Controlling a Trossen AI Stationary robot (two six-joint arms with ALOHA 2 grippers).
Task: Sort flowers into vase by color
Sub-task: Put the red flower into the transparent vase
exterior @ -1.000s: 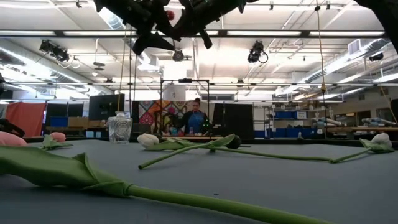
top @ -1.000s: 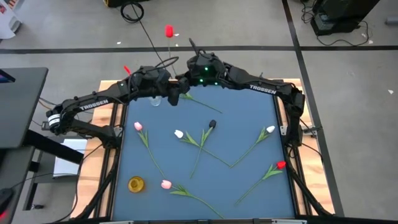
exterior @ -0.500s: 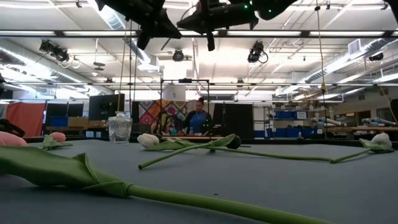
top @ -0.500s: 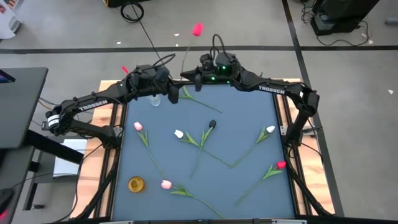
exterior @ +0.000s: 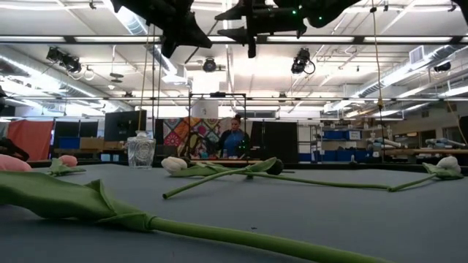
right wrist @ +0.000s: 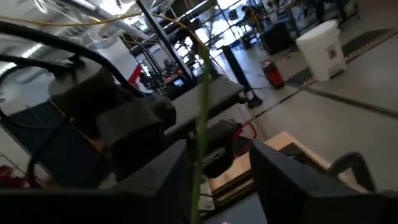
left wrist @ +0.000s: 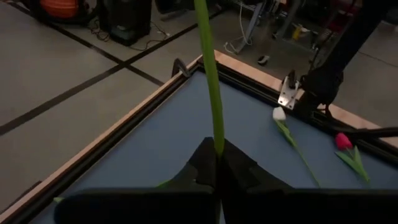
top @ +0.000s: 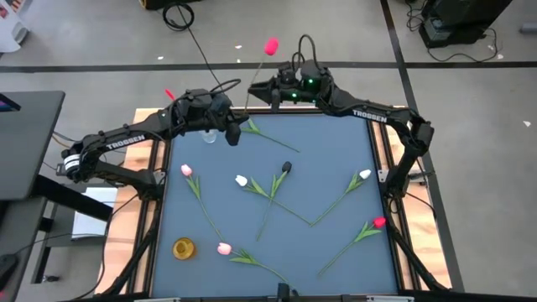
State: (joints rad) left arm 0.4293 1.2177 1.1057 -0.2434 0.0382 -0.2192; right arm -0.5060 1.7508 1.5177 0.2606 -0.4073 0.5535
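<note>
Lying on the table (top: 327, 159): two pink, two white, one red, one dark tulip.

Gold round object (top: 184, 248) near blue table's (top: 327, 159) corner.

only readable text is TROSSEN in white on both arms, the left arm (top: 126, 139) at 9 o'clock and right arm (top: 369, 114) around 1.
</note>
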